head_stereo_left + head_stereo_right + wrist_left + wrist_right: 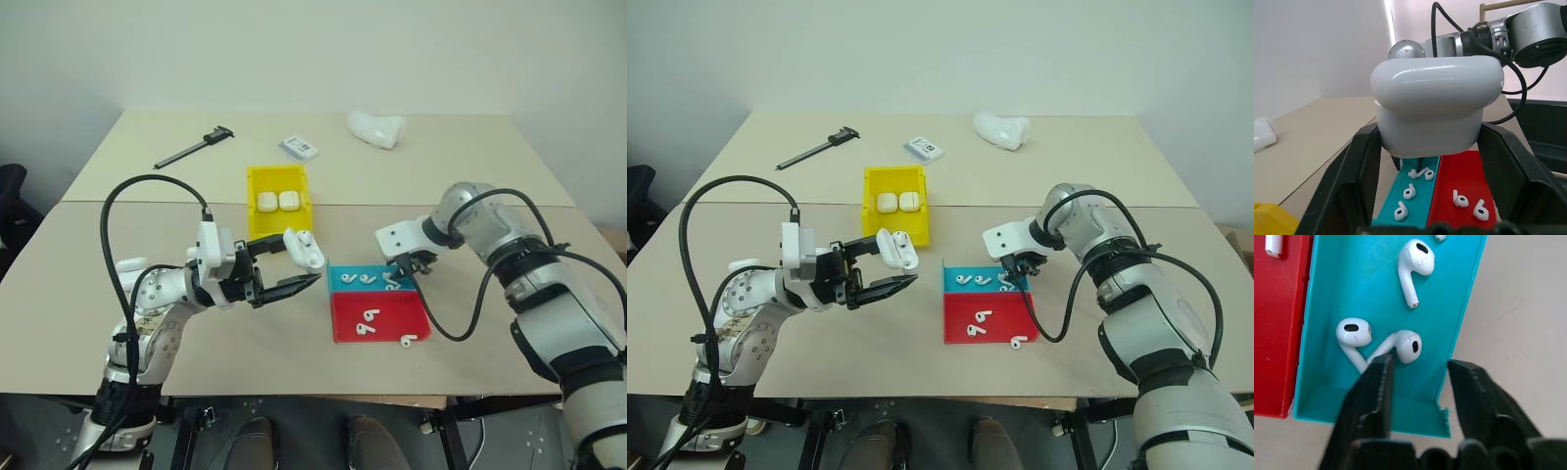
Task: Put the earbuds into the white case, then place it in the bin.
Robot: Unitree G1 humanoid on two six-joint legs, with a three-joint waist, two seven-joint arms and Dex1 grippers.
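Note:
My left gripper (305,260) is shut on the white case (305,248), held above the table with its lid flipped up; in the left wrist view the case (1435,105) sits between both fingers. The yellow bin (278,173) stands behind it with two white cases inside. Earbuds lie in the blue tray (345,286) and the red tray (387,323), and one earbud (408,340) lies on the table beside the red tray. My right gripper (1422,363) points down, open, at the blue tray's end, its fingers on either side of the tray wall. An earbud (1406,345) lies right beside one finger.
At the table's far side lie a black caliper (194,147), a small white card (299,147) and a lumpy white object (376,127). A seam runs across the table behind the trays. Black cables loop off both arms.

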